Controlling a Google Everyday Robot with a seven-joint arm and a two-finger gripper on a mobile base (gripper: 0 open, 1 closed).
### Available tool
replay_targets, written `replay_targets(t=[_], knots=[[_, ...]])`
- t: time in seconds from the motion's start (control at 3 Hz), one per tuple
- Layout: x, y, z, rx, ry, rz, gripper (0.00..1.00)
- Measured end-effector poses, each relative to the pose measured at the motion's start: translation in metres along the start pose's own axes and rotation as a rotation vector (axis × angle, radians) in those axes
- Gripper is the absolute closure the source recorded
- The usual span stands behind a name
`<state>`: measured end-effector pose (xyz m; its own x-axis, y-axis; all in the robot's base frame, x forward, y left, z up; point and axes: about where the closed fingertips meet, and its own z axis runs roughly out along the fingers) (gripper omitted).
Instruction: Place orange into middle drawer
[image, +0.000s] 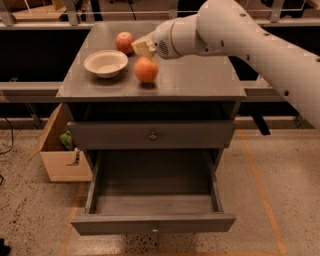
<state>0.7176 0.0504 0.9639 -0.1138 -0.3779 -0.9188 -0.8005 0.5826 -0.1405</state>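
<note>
Where the orange (146, 69) rests on the cabinet top (200, 80), it stands free near the middle of the front half, casting a small shadow at its base. It is a round fruit with an even orange skin, a dull sheen and no blotches, and it is narrower than the bowl beside it.

Gripper (142, 47): a blunt, cream-coloured tip at 12 o'clock from the orange, just above it. Contact with the fruit cannot be told, but the claw is narrow. It ends a thick, smooth white arm (240, 35) that enters from 3 o'clock.

Bowl (105, 63): at 9 o'clock from the orange, apart from it. It is shallow, round, cream and matt.

Apple (125, 42): at 11 o'clock, behind the bowl. It is round, redder and mottled.

The cabinet top is a flat, grey, matt slab. At 6 o'clock below it is a closed drawer (190, 135) with a small round knob (153, 135). Under that, an open drawer (152, 223) is pulled out; it is a grey box with straight walls.

Cardboard box (60, 167): at 8 o'clock on the floor (280, 200), beside the cabinet, with something green (66, 140) inside. The floor is speckled stone crossed by an orange line (260, 185).
</note>
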Motion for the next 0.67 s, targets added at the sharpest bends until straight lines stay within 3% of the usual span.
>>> replay_targets(t=[0.33, 0.67], knots=[[0.009, 0.026, -0.030, -0.019, 0.034, 0.036, 1.00], [0.021, 0.040, -0.040, -0.024, 0.061, 0.071, 0.83]])
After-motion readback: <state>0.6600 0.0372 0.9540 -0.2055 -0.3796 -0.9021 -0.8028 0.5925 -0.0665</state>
